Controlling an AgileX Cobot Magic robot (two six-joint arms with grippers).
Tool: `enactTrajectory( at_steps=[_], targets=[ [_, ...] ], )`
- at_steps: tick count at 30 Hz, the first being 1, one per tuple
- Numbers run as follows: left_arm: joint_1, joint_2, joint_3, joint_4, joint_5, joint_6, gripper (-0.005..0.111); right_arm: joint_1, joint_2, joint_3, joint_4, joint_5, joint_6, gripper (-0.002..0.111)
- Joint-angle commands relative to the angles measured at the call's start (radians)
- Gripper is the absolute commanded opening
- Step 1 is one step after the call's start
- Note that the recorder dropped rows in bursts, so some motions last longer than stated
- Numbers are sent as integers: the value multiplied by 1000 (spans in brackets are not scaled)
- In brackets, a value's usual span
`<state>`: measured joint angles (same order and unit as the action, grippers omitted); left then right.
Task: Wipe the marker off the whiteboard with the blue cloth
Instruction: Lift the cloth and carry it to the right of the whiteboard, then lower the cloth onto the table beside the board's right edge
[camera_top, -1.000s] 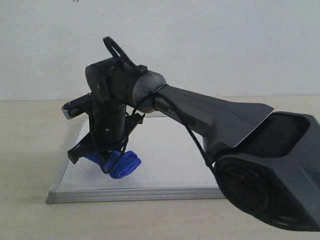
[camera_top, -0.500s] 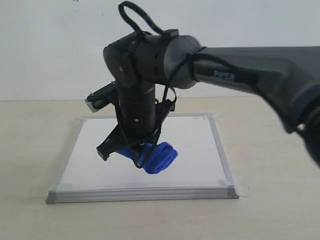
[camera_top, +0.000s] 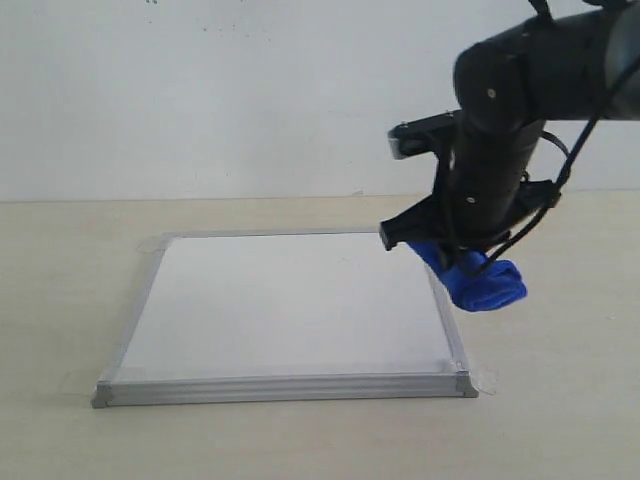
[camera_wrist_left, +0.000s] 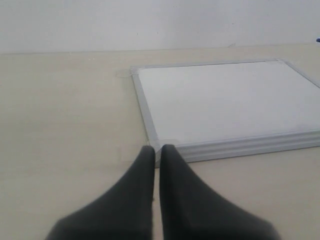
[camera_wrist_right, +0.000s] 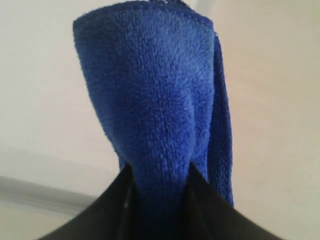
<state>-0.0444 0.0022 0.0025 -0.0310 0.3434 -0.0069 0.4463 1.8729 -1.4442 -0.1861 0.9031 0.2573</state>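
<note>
Exterior view: raised well above bench (camera_top: 60, 300), looking down, faces back wall (camera_top: 200, 90) across whiteboard (camera_top: 290, 300), mid distance.
Left wrist view: low over bench, looks past left end effector (camera_wrist_left: 157, 150) toward whiteboard corner.
Right wrist view: very close on blue cloth (camera_wrist_right: 150, 100), which fills middle of frame.
Exterior shares whiteboard with left wrist view, blue cloth with right.

The fluffy cloth (camera_top: 482, 283) was bright royal blue, the arm (camera_top: 500, 150) glossy black, the whiteboard (camera_top: 290, 300) plain white inside a silver-grey frame, the table (camera_top: 60, 300) pale beige and the wall (camera_top: 200, 100) unpatterned off-white.
</note>
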Motion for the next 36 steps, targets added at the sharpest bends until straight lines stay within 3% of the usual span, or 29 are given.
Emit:
enactTrajectory(
  at_steps=[1, 10, 17, 36],
  targets=[
    [0, -2, -2, -10, -6, 1, 4, -81, 14, 58, -14, -115, 79, -1],
    [0, -2, -2, -10, -6, 1, 4, -100, 144, 58, -33, -220, 147, -1],
    [0, -2, -2, -10, -6, 1, 4, -100, 183, 56, -259, -190, 346, -1],
    [0, -2, -2, -10, -6, 1, 4, -100, 232, 56, -249, -241, 363, -1]
  ],
)
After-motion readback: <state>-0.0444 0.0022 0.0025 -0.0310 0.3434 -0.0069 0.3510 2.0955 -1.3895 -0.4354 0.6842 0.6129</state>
